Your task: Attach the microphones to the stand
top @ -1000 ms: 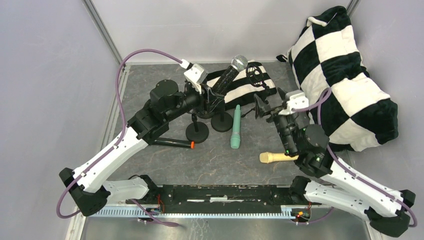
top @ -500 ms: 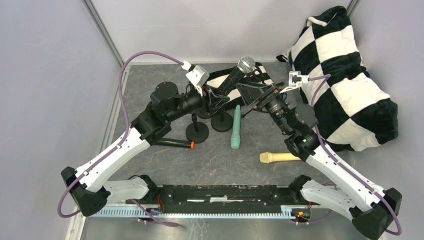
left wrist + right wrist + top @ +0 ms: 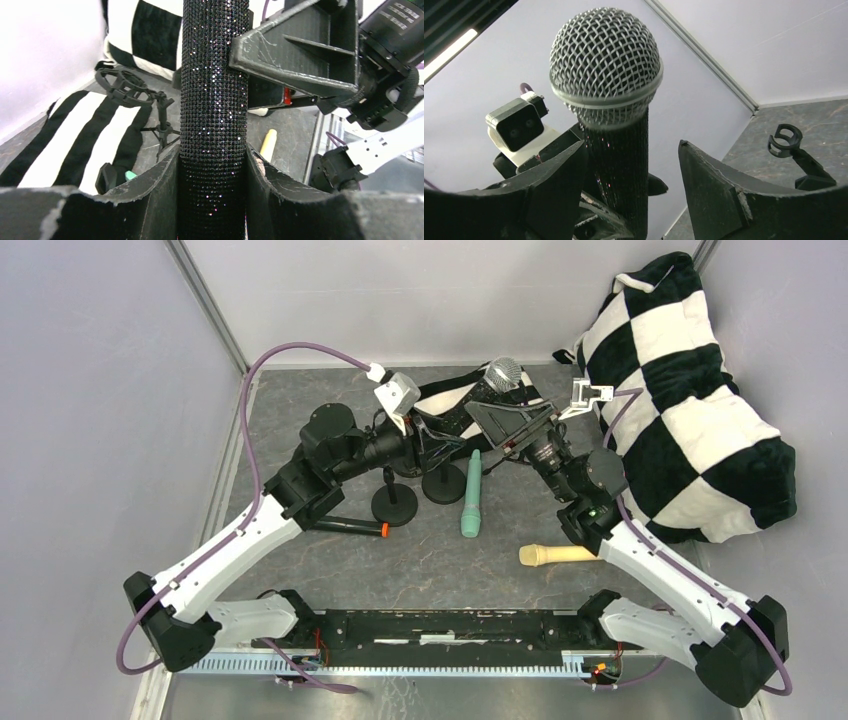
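Silver-mesh black microphone (image 3: 214, 100) clamped in left tool (image 3: 212, 156); right tool (image 3: 630, 147) apart, straddling it.

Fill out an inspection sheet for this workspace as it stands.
Surface: grey mottled table; nothing spilled seen.
Job's things: silver-headed microphone held off the table; mint microphone, cream microphone and orange-ringed microphone lie flat; round-base stands upright between the arms.
Clutter: striped cloth; checkered cushion at back right.
Grippers: left pincer shut on the silver-headed microphone's body; right pincer open, straddling it below the head.
Cables: purple cables loop from both wrists.
Surroundings: plain walls; nothing else seen.
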Controlling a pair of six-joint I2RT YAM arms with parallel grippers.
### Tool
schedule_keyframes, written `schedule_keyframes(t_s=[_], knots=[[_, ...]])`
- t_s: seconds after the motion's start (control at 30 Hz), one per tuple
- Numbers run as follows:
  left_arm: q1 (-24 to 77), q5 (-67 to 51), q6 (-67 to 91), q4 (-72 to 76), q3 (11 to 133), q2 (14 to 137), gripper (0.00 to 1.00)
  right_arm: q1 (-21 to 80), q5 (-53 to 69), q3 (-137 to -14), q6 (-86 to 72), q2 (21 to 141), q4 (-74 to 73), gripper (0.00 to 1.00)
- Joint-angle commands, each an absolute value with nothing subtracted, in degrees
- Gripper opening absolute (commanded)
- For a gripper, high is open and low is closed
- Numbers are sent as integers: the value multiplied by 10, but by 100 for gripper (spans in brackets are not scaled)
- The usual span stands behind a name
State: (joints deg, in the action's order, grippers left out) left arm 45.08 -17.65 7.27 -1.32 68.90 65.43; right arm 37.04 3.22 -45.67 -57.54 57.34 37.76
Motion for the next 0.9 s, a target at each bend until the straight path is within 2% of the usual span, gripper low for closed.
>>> schedule_keyframes(t_s=[0.0,0.43,0.5,0.6,0.63,0.7,0.77,0.87], knots=[[454,-215,95,15,692,658,2,368,50,-454,-599,573,437,72],[454,-249,81,-11,690,667,2,359,32,-450,-590,563,434,60],[454,-246,79,-15,688,666,2,358,34,-448,-591,562,437,55],[454,-230,79,-19,686,665,5,358,30,-439,-586,556,442,35],[454,-223,80,-21,686,664,9,358,26,-437,-583,554,443,27],[454,-212,82,-23,686,664,23,357,17,-430,-577,548,446,13],[454,-204,83,-27,687,665,47,357,4,-418,-572,539,458,1],[454,-192,89,-30,688,666,74,357,-43,-400,-537,520,472,0]])
